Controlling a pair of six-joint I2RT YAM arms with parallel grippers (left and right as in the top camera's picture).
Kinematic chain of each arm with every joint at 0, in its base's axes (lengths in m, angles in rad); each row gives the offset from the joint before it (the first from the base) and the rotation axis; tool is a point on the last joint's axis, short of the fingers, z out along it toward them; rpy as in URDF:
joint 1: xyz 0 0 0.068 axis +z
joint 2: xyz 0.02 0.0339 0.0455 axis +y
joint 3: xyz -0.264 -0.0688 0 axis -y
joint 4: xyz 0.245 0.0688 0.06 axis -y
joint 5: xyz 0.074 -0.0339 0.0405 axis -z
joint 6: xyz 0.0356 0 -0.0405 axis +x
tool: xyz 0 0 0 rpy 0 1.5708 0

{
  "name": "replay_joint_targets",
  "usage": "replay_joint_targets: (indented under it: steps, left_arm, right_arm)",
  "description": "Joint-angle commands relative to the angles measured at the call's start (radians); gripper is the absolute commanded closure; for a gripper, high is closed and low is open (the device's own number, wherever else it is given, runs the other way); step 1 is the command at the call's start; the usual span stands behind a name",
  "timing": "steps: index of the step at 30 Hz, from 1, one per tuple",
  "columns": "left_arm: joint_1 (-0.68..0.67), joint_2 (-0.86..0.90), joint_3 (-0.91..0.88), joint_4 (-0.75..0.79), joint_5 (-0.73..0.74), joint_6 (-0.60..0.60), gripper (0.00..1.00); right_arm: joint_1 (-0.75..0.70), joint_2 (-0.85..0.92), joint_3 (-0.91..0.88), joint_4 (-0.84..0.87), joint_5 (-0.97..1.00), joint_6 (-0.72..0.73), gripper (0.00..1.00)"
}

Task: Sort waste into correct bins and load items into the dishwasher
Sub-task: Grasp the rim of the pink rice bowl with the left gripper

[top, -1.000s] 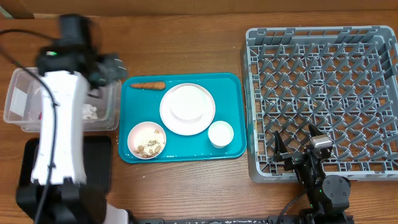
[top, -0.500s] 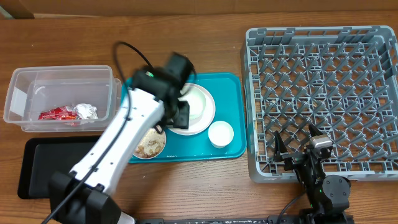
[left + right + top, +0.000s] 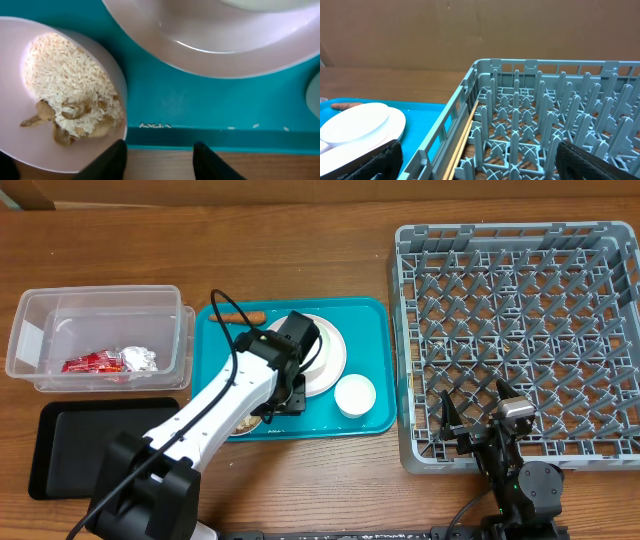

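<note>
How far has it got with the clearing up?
Early days. Done: the wrapper and foil ball lie in the clear tub. In hand: the left fingers hover open by the bowl, gripping nothing. Left: the carrot, the rice scraps, then plate, bowl and cup into the rack, which holds no dishes.

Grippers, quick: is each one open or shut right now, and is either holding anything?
Left gripper: partly open, holding nothing.
Right gripper: wide open, holding nothing.
</note>
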Motion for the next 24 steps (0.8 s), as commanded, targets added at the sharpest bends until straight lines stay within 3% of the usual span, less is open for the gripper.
replay_joint_targets:
  steps: [1,22,24]
  left_arm:
    - [0.008,0.007,-0.039,0.028,-0.061,-0.018,0.60]
    - [0.007,0.014,-0.082,0.092,-0.142,-0.017,0.64]
    - [0.007,0.014,-0.090,0.102,-0.141,-0.017,0.69]
  right_arm:
    - [0.006,-0.010,0.002,0.005,-0.004,-0.004,0.00]
    - [0.006,-0.010,0.002,0.005,-0.004,-0.004,0.00]
    - [0.006,-0.010,0.002,0.005,-0.004,-0.004,0.00]
